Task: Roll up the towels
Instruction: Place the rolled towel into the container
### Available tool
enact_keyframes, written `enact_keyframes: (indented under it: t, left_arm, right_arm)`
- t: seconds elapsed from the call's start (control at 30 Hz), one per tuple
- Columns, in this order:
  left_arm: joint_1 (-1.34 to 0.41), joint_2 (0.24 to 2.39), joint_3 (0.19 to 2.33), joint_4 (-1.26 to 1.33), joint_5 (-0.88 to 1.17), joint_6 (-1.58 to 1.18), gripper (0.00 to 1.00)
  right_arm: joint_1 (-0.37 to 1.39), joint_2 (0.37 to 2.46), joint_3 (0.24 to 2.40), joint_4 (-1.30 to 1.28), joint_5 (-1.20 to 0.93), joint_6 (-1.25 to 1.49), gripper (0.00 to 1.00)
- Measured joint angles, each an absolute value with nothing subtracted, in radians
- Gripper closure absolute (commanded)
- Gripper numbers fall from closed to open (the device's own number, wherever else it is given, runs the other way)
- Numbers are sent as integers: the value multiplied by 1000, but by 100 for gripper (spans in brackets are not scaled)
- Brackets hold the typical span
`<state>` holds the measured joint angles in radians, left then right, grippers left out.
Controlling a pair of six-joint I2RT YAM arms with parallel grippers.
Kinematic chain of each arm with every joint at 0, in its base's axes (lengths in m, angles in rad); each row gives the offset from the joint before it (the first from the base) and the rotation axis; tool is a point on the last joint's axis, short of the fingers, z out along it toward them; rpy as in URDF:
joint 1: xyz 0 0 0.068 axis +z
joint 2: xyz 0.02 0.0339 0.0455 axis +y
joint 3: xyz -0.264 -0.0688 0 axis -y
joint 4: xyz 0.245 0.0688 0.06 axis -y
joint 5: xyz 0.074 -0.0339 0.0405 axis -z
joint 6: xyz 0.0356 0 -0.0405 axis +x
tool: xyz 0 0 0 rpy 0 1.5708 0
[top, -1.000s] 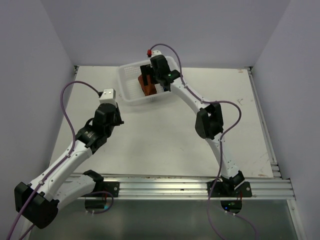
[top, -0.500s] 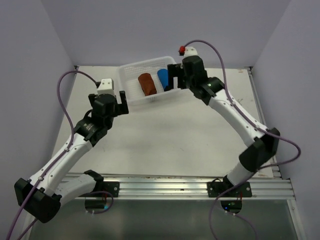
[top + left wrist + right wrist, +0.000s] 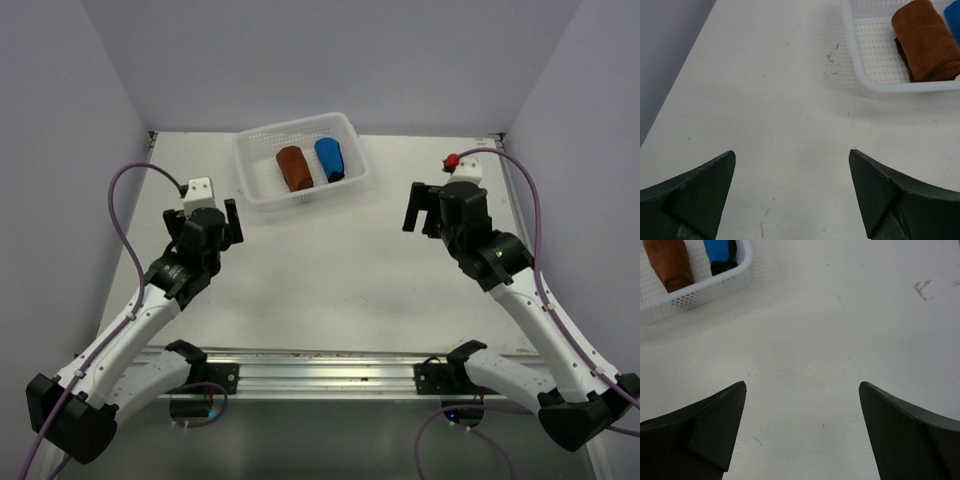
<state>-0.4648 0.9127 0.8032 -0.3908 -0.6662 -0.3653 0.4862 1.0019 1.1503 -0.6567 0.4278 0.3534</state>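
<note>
Left gripper (image 3: 791, 151) agape | right gripper (image 3: 802, 383) agape | towels (image 3: 294, 167) (image 3: 329, 158) seemingly rolled, in basket (image 3: 245, 165)

The top view looked down from above and behind both arm bases and took in the whole counter (image 3: 330, 270), with the white basket (image 3: 258, 170) at upper centre. Each wrist view sat low and close over the counter, facing forward along it. The left wrist view caught the basket at upper right, and the right wrist view caught it at upper left. All three shared the basket and the rust-brown towel (image 3: 294, 168) inside.
</note>
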Motion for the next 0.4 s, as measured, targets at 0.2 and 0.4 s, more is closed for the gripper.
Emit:
enact_keyframes:
  t: [0.2, 0.4]
  left_arm:
    - [-465, 882, 770, -398, -669, -367, 0]
    - [-465, 867, 770, -398, -679, -367, 0]
  right_arm:
    - [486, 992, 1049, -681, 455, 398, 1]
    - [486, 1014, 1006, -675, 458, 444, 1]
